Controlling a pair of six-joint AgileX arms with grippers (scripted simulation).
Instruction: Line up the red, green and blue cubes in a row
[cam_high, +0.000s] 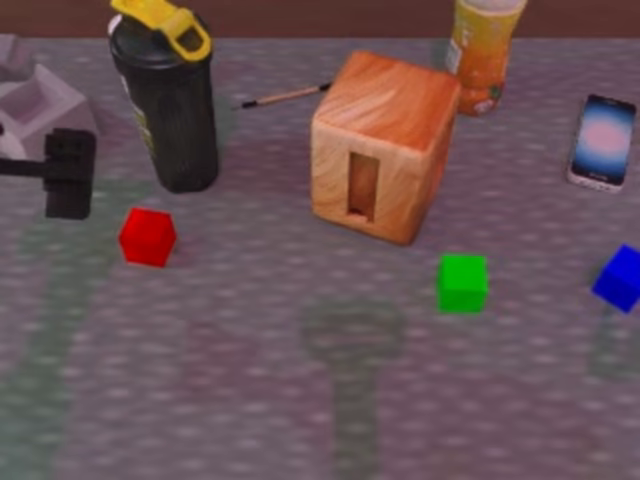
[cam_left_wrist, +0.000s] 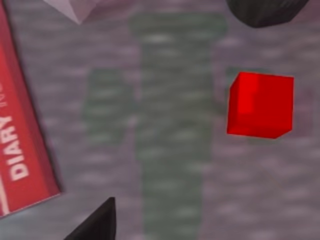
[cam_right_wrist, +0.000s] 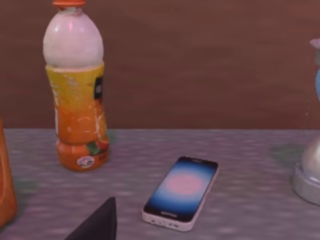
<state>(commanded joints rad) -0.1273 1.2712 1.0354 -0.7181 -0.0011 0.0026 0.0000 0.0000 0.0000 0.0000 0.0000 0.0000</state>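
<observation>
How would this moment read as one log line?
red cube left | green cube right of middle | blue cube far right | no row yet

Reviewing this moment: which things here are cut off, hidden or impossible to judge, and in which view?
- Blue cube: cut by the top view's right edge.
- Red diary: in the left wrist view only, cut by the picture's edge; title partly readable.
- Left claw: only one dark fingertip shows; open or shut, cannot tell.
- Right claw: likewise, one fingertip.
- Grey hollow block: cut by the top view's left edge.
- Wooden box: slot interior unseen.
</observation>
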